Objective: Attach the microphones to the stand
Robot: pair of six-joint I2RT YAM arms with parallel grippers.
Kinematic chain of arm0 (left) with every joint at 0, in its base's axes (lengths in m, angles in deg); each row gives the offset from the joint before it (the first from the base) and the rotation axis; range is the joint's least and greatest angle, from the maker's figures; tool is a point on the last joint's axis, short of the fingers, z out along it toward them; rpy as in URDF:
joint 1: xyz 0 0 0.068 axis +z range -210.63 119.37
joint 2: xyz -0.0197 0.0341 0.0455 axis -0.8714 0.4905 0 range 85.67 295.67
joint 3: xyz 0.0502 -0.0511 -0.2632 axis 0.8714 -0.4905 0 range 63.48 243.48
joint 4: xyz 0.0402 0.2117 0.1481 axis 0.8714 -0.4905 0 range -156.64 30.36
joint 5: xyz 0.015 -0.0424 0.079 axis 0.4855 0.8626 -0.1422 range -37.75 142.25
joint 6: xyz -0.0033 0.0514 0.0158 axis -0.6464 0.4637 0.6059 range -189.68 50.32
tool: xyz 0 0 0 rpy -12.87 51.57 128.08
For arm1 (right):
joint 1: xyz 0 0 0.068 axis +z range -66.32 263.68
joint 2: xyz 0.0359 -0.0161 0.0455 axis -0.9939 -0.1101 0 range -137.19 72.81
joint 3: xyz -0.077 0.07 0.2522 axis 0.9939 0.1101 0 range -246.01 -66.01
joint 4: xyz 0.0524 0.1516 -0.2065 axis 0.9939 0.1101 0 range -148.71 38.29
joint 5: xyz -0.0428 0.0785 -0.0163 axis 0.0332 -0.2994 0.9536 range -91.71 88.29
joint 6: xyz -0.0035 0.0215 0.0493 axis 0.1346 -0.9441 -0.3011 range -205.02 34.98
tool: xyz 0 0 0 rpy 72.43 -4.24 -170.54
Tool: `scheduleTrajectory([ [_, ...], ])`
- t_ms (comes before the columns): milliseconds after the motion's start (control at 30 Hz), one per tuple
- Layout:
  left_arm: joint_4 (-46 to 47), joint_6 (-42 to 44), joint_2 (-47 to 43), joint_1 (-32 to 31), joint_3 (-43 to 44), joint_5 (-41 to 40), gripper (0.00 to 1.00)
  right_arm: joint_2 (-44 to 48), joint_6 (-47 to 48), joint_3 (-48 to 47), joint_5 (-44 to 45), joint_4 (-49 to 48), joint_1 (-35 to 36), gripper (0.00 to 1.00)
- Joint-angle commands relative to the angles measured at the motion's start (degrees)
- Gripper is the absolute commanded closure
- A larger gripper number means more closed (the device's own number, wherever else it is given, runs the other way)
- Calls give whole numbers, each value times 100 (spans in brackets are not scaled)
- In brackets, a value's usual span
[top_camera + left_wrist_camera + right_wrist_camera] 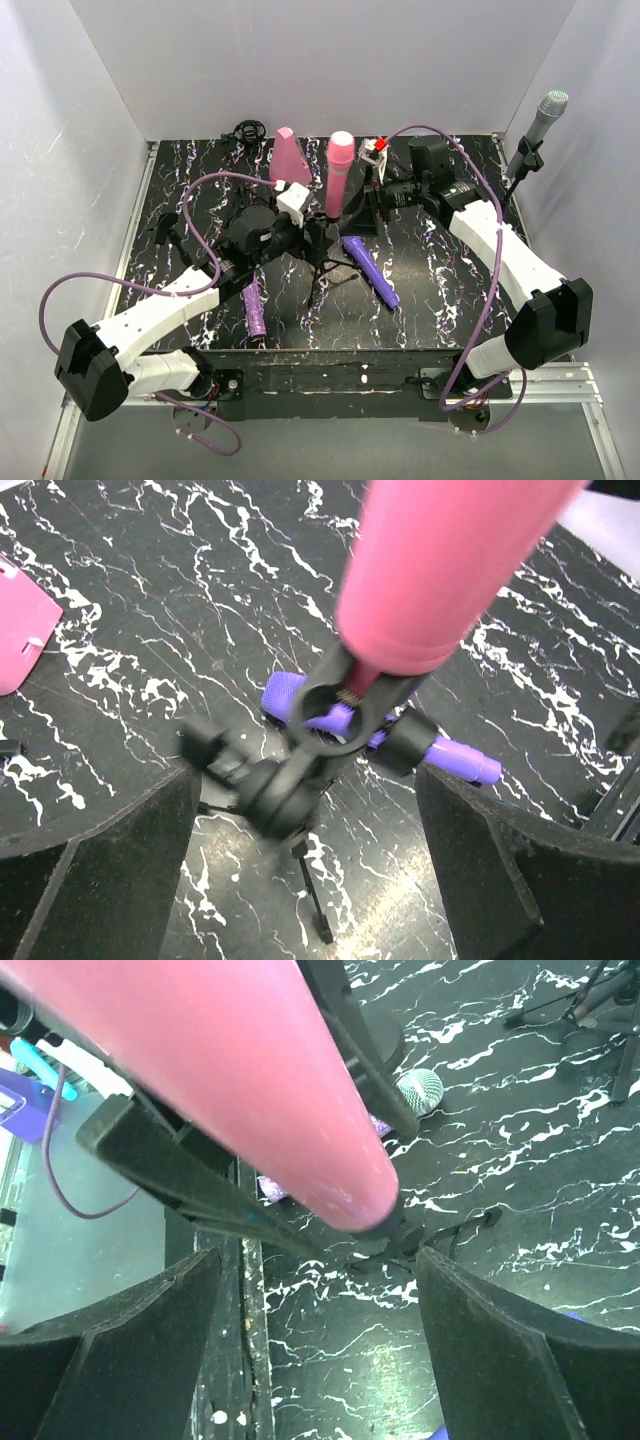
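Note:
The pink microphone [339, 172] stands upright in the clip of a small black tripod stand [325, 262] at mid table. My left gripper [312, 238] is open beside the stand's clip [335, 695], with the pink microphone [440, 570] just above its fingers [100, 870]. My right gripper [372, 205] is open close on the pink microphone's other side [230, 1070]. The smooth violet microphone [371, 270] lies flat right of the stand. The glittery purple microphone [252, 306] lies flat to the left, its mesh head [420, 1090] showing. The silver-grey microphone [541, 122] sits on a stand at far right.
A pink cone-shaped block [290, 158] stands at the back next to the pink microphone. A small black coiled part [247, 130] lies at the back edge. White walls enclose the table on three sides. Purple cables loop over both arms.

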Motion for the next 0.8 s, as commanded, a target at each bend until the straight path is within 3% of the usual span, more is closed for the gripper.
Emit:
scheduleTrajectory([
  [0,421,-110,47,171,-78,325,14,234,76,-7,-343,265,-161,14],
  [300,544,-119,293,365,-78,684,18,787,49,661,-739,-60,-644,11],
  [600,1422,136,328,373,-561,1142,26,1332,163,1478,-1134,-254,-1162,11],
  [700,1520,276,495,373,-492,1177,36,1516,452,1768,-1170,-114,-1277,11],
  [767,1485,364,662,373,-377,1203,53,1710,655,2022,-1179,-61,-1347,11],
])
